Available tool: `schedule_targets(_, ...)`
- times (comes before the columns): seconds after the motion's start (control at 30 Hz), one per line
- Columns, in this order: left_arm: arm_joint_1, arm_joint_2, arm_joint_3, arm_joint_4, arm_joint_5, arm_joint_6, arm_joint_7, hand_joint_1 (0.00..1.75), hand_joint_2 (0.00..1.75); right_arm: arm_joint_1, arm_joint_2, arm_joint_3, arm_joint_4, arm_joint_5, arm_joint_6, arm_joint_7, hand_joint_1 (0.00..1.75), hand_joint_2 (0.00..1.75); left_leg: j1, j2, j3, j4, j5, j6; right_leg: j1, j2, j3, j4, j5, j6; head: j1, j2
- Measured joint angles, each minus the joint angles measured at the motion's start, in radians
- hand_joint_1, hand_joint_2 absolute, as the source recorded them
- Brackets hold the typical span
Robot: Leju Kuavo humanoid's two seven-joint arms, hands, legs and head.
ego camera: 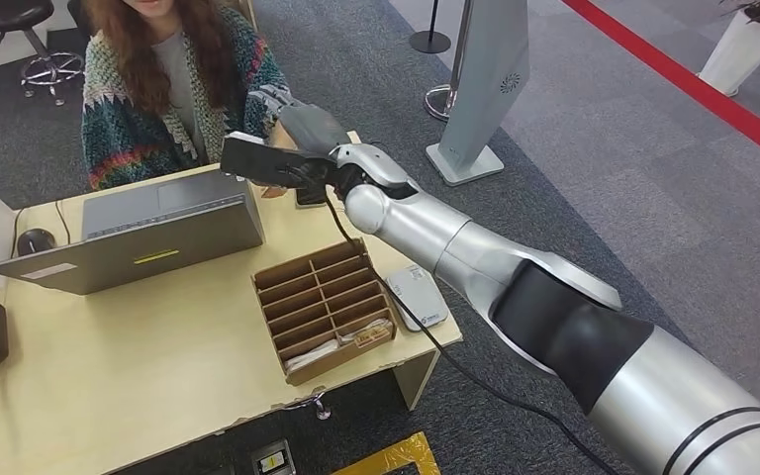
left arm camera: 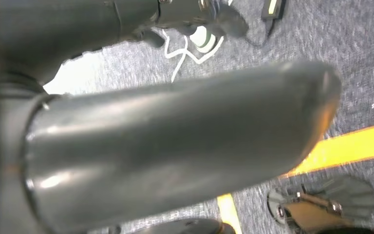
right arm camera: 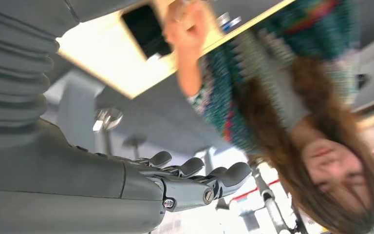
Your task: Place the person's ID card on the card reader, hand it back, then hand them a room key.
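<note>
My right hand (ego camera: pixel 275 161) reaches across the desk toward the person (ego camera: pixel 173 79) in a patterned cardigan, hovering above the far edge. Its fingers (right arm camera: pixel 195 168) lie stretched out, and I see nothing between them. The person's hand (right arm camera: pixel 187 27) rests at the desk edge next to a black phone (right arm camera: pixel 146 29), which sits just under my wrist (ego camera: pixel 312 196). I cannot make out a card in either hand. A cardboard divider box (ego camera: pixel 325 307) holds light key cards in its front slots. My left hand (left arm camera: pixel 175 146) hangs by the floor; its fingers are hidden.
A grey laptop (ego camera: pixel 158 228) stands open at the left of the desk (ego camera: pixel 139 366), with a mouse (ego camera: pixel 35 240) beside it. A white device (ego camera: pixel 418 295) lies right of the box. A grey kiosk stand (ego camera: pixel 485 89) rises beyond the desk.
</note>
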Motion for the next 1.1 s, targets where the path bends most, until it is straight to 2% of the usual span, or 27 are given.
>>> schedule_targets(0.13,0.01,0.001,0.008,0.005,0.014,-0.001,-0.017,0.0,0.0,0.099,-0.062,-0.078,-0.185,-0.16,0.037,-0.052,0.0,1.75,0.0,0.0,0.0,0.0,0.0,0.0,0.0,0.0,0.0,0.0,0.0,0.0,0.0,0.0)
schedule_targets(0.23,0.021,0.001,0.012,0.011,0.024,-0.002,-0.022,0.0,0.0,0.206,-0.119,-0.139,-0.344,-0.208,0.063,-0.07,0.0,1.75,0.0,0.0,0.0,0.0,-0.001,0.0,0.0,0.0,0.0,0.0,0.0,0.0,0.0,0.0)
schedule_targets(0.33,0.039,0.002,0.018,0.017,0.038,-0.001,-0.029,0.0,0.0,0.327,-0.17,-0.191,-0.482,-0.199,0.078,-0.08,0.0,1.75,0.0,0.001,0.0,0.0,-0.001,-0.001,0.0,0.001,0.0,0.0,0.0,0.0,0.0,0.0)
schedule_targets(0.5,0.052,0.003,0.032,0.028,0.065,0.009,-0.046,0.0,0.0,0.521,-0.229,-0.276,-0.678,-0.106,0.103,-0.076,0.0,1.75,0.0,0.002,0.0,0.0,-0.002,0.0,0.0,0.001,0.0,0.0,0.0,0.0,0.0,0.0)
schedule_targets(0.8,0.052,0.003,0.051,0.041,0.087,0.012,-0.051,0.0,0.0,0.795,-0.256,-0.432,-0.911,-0.049,0.104,-0.09,0.0,1.75,0.0,0.003,0.0,-0.001,-0.002,0.0,0.0,0.001,0.0,0.0,0.0,0.0,0.0,0.0)
schedule_targets(0.93,0.052,0.003,0.053,0.043,0.089,0.01,-0.051,0.0,0.0,0.862,-0.256,-0.477,-0.942,-0.025,0.137,-0.08,0.0,1.75,0.0,0.003,0.0,0.0,-0.002,-0.001,0.0,0.001,0.0,0.0,0.0,0.0,0.0,0.0)
schedule_targets(1.1,0.051,0.003,0.053,0.043,0.092,0.008,-0.051,0.0,0.0,0.903,-0.259,-0.486,-0.965,0.043,0.244,0.009,0.0,1.75,0.0,0.003,0.0,0.0,-0.002,-0.001,0.0,0.001,0.0,0.0,0.0,0.0,0.0,0.0)
